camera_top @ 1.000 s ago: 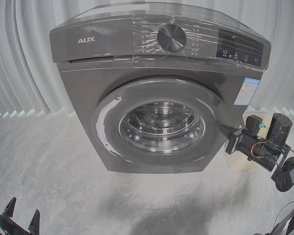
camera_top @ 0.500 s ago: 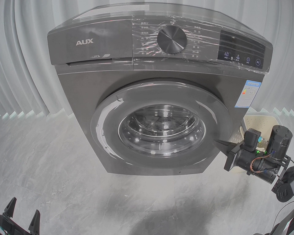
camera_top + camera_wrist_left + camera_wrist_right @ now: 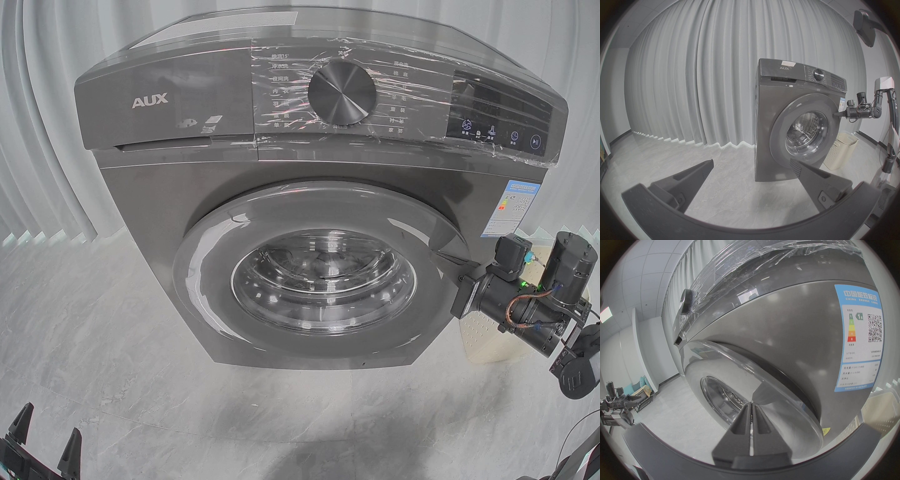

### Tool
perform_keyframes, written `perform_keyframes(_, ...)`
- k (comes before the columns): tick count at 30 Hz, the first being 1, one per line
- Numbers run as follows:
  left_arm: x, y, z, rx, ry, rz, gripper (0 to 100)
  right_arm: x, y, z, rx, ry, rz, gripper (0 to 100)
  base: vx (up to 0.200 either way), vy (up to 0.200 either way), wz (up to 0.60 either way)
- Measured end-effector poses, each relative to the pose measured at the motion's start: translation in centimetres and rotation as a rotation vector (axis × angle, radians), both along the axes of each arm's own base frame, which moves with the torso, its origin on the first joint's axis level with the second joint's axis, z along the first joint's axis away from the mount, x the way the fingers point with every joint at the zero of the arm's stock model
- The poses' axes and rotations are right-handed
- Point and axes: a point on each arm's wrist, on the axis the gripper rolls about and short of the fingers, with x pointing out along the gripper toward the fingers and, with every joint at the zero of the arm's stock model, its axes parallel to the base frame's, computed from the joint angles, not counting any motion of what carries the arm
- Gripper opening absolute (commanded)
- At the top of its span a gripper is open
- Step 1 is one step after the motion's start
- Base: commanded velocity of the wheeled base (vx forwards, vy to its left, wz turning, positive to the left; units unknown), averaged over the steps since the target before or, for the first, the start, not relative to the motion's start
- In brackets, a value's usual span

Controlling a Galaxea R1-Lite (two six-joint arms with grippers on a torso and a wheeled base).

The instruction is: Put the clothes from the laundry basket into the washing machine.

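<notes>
The grey washing machine [image 3: 187, 187] stands in front of me with its round glass door [image 3: 206, 250] closed, and the drum behind the glass looks bare. My right gripper [image 3: 437, 254] is shut, its tips pressed together at the door's right rim [image 3: 787, 402]. The left wrist view shows that gripper [image 3: 835, 114] level with the door's edge. A cream laundry basket [image 3: 490, 340] stands on the floor right of the machine, partly behind my right arm. My left gripper [image 3: 44, 434] is low at the near left, open and holding nothing [image 3: 751, 161].
Grey curtains [image 3: 37, 125] hang behind and left of the machine. The pale marble floor [image 3: 125, 350] spreads wide in front and to the left. The basket [image 3: 840, 150] sits close against the machine's right side.
The head camera has moved closer, so the machine looks larger. My right gripper stays shut at the door's right rim. The left gripper has not moved.
</notes>
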Motion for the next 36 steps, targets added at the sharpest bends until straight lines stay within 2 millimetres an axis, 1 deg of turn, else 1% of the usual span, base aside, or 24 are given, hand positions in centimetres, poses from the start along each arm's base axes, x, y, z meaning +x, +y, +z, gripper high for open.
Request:
perform_keyframes(9,0.0,0.0,0.0,0.0,0.0,0.0,100,0.4,-0.3,0.2,0.009,-0.016,-0.03,0,0.0,0.0,0.0)
perform_keyframes(14,0.0,0.0,0.0,-0.002,0.0,0.0,100,-0.1,-0.3,-0.2,0.006,-0.01,-0.033,0,0.0,0.0,0.0)
perform_keyframes(16,0.0,0.0,0.0,-0.003,0.0,0.0,100,-0.7,-0.4,-0.7,-0.003,0.004,-0.029,0,0.0,0.0,0.0)
perform_keyframes(19,0.0,0.0,0.0,-0.004,0.0,0.0,100,-2.3,-0.3,-1.7,-0.028,0.047,0.016,0,0.0,0.0,0.0)
perform_keyframes(24,0.0,0.0,0.0,-0.004,0.0,0.0,100,-6.0,-1.0,-2.6,-0.054,0.078,0.088,0,0.0,0.0,0.0)
perform_keyframes(25,0.0,0.0,0.0,-0.004,0.0,0.0,100,-6.7,-1.2,-2.6,-0.056,0.079,0.096,100,0.0,0.0,0.0)
perform_keyframes(30,0.0,0.0,0.0,-0.004,0.0,-0.001,100,-10.0,-2.9,-2.9,-0.059,0.075,0.12,100,0.0,0.0,0.0)
perform_keyframes(36,0.0,0.0,0.0,-0.004,0.0,-0.003,100,-12.7,-4.6,-3.2,-0.073,0.097,0.117,100,0.0,0.0,0.0)
